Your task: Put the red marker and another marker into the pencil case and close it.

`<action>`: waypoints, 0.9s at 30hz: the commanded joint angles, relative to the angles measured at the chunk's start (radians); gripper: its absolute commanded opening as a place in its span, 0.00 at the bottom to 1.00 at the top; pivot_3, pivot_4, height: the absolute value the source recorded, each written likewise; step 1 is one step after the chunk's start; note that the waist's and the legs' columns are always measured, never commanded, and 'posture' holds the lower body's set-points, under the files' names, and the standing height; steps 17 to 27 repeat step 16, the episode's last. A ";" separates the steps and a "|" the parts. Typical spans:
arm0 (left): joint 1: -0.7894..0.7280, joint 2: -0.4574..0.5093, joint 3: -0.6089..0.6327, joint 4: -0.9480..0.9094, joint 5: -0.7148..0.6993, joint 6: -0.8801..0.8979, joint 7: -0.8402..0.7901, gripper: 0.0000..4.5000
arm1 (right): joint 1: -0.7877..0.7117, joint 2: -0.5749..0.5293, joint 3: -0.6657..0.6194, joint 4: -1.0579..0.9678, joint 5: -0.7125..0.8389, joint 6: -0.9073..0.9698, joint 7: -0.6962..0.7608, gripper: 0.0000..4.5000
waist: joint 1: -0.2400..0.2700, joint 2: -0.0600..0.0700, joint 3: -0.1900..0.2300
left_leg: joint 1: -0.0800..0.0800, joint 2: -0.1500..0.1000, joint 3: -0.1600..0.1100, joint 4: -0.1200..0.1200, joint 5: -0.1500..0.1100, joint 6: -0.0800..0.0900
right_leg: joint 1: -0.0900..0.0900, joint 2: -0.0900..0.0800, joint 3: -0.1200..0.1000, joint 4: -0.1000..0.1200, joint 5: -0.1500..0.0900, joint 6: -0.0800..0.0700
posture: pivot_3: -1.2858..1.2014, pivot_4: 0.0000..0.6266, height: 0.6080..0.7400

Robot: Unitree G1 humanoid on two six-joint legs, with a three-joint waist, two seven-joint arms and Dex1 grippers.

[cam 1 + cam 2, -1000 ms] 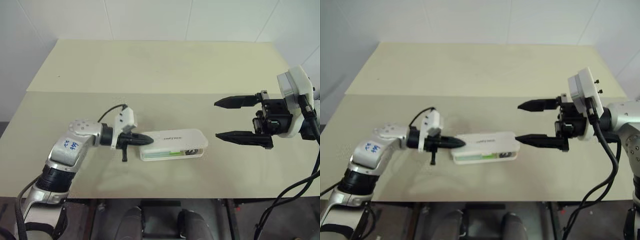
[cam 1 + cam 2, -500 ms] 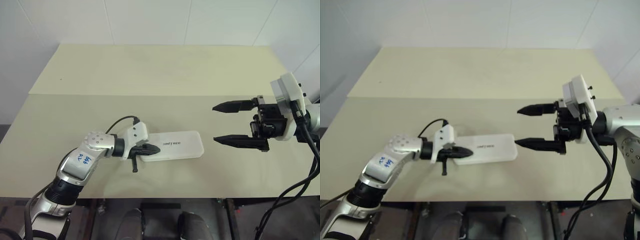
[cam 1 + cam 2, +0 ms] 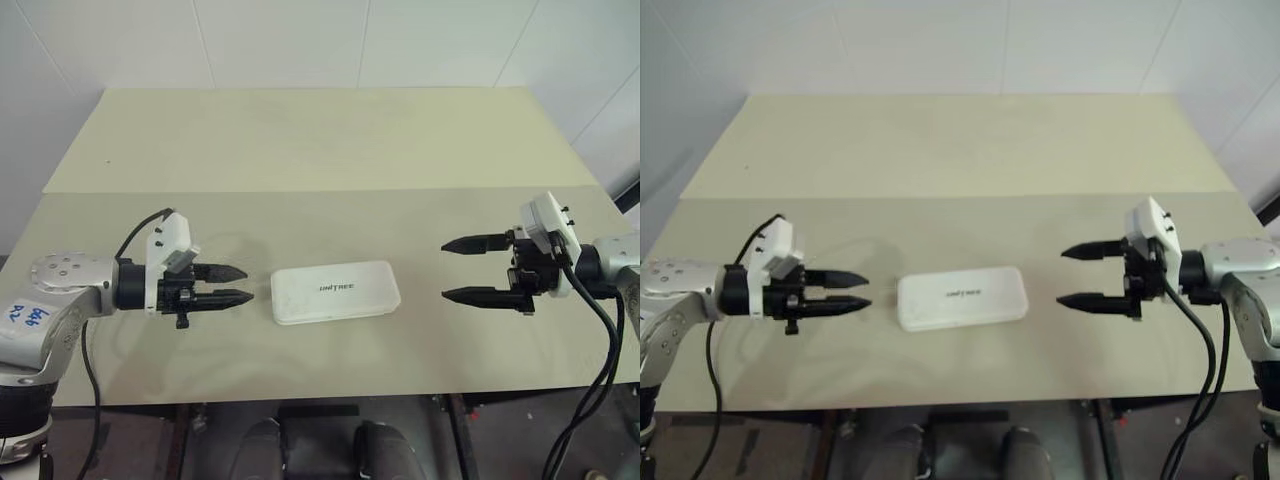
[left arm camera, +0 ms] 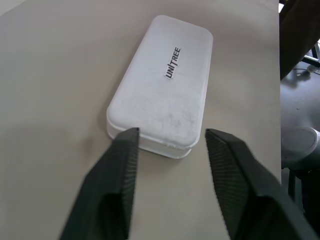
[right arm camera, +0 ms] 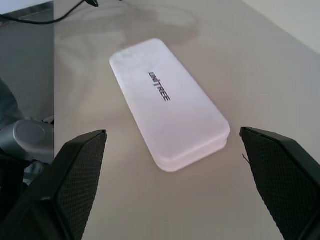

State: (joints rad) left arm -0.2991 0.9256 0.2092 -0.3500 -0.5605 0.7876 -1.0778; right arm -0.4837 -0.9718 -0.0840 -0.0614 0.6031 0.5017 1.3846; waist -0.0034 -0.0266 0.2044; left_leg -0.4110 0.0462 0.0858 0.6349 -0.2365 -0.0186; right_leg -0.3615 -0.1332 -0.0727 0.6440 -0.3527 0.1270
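Observation:
The white pencil case (image 3: 335,292) lies flat on the table with its lid shut and the "UNITREE" lettering facing up. The red marker and the other marker are hidden from view. My left gripper (image 3: 249,282) hovers a short way left of the case, open, with nothing between its fingers. It points at the case's short end (image 4: 162,100) and does not touch it. My right gripper (image 3: 444,270) stands wide open to the right of the case, also apart from it, and faces the case's other end (image 5: 167,102).
The beige table (image 3: 300,150) stretches back to a white wall, with a seam across its middle. The case lies near the front edge (image 3: 320,375). A black cable (image 3: 140,225) loops over my left wrist.
The case's lid, ajar a second ago, now lies shut. My left gripper has drawn back to the left off the case and opened. The right gripper has sunk and pulled slightly right.

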 commanded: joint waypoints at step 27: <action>0.156 0.039 0.152 -0.147 -0.080 0.007 0.092 0.99 | -0.143 0.029 0.065 0.095 -0.058 -0.060 0.103 1.00 | -0.001 0.000 0.000 | 0.000 0.001 0.007 -0.002 -0.001 -0.001 | -0.007 0.000 0.008 0.001 0.000 -0.001 | 0.52 0.24 1.00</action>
